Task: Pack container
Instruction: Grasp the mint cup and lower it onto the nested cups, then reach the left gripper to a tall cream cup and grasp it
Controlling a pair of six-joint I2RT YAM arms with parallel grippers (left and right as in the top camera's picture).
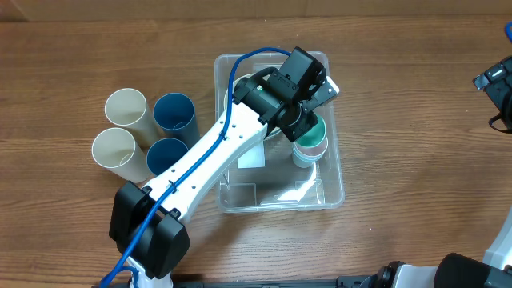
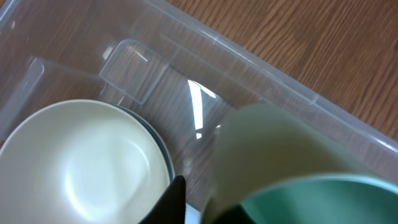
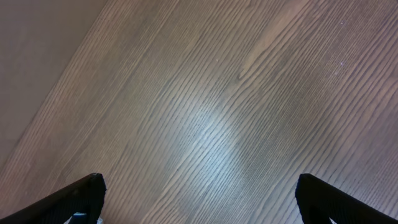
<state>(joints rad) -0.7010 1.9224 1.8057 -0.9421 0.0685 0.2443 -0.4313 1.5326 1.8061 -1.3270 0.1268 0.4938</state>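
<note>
The clear container (image 1: pixel 334 194) stands mid-table with a white label (image 1: pixel 252 157) on its bottom. My left gripper (image 1: pixel 302 124) reaches into its right half. It is slightly open around the rim of a cup with a cream outside and a green inside (image 2: pixel 273 143), one finger outside and one inside (image 2: pixel 205 210). From overhead this cup (image 1: pixel 314 136) sits on top of a pale cup inside the container. A white bowl (image 2: pixel 81 162), stacked on a darker-rimmed one, lies beside it in the container (image 2: pixel 280 87). My right gripper (image 3: pixel 199 199) is open and empty over bare wood.
Two cream cups (image 1: pixel 126 106) (image 1: pixel 114 148) and two blue cups (image 1: pixel 174 112) (image 1: pixel 166 152) stand upright on the table, left of the container. The right arm (image 1: pixel 496 80) is at the far right edge. The left arm's white link crosses the container's left edge.
</note>
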